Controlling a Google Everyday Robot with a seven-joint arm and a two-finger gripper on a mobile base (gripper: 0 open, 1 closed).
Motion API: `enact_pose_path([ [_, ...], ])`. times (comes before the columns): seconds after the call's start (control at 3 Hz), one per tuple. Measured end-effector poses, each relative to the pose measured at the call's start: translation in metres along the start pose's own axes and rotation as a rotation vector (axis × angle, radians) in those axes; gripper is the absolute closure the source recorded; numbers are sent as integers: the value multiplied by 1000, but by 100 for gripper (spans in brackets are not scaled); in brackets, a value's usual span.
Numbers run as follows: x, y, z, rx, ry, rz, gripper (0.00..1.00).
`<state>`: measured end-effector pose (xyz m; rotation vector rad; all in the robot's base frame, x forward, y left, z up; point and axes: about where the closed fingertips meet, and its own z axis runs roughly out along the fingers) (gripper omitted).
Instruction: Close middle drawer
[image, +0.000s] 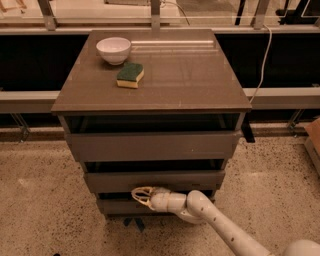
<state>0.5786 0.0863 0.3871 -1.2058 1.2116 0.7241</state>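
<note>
Grey-brown and plain-fronted, the middle drawer (200, 181) sits second in the cabinet (238, 122), pulled out a little, with a dark gap showing above its panel. The top drawer (150, 146) stands out further towards the near side. The pincer (137, 194) is low, left of centre, at the bottom edge of the middle drawer's front and just above the lowest drawer (112, 206). Its tips look pressed together and hold nothing. The white arm (215, 220) reaches in from the near right. On the tabletop (190, 75), far left, a white bowl (113, 50) stands close beside a green and yellow sponge (130, 75). The floor (40, 200) is speckled.
</note>
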Motion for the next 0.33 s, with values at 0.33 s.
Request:
enact_pose_path([
  [0.33,-11,39,-20,15,-46,10,100],
])
